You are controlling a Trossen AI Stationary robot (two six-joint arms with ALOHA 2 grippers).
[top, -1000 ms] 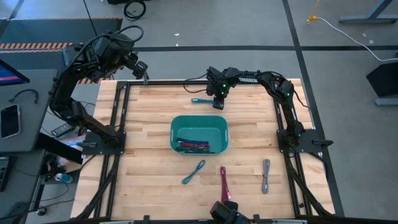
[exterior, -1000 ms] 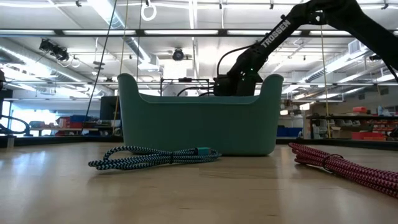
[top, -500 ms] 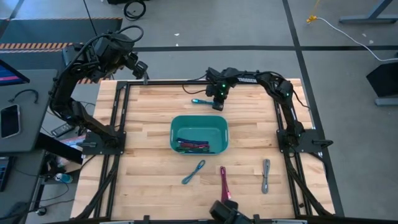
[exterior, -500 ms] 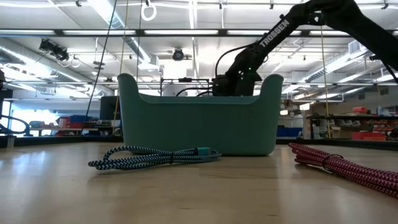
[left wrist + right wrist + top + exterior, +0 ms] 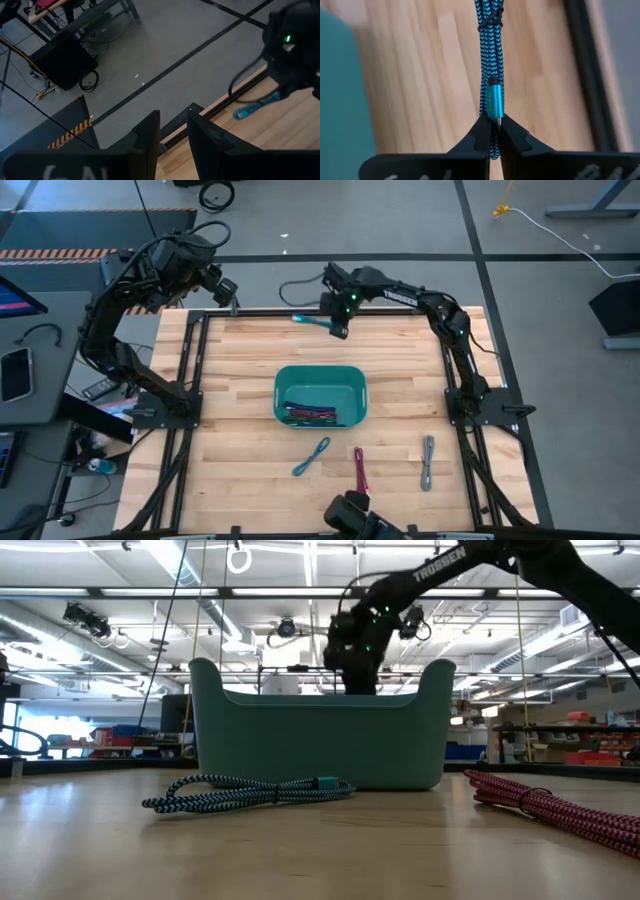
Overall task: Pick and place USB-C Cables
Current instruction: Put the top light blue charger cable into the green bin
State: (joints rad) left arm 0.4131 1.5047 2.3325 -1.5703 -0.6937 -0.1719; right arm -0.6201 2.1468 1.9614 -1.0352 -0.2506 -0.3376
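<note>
Since the earlier frame the right gripper point(image 5: 491, 131) has lifted the cyan cable point(image 5: 312, 321) off the far table edge, fingers clamped near one end, apparently; it should carry it level over the bin point(image 5: 320, 370) before releasing.

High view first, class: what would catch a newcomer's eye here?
The teal bin at the table's middle, holding several cables. Behind it, at the far edge, the right hand is shut on a cyan cable. Three more cables lie near the front: blue, magenta, grey.
</note>
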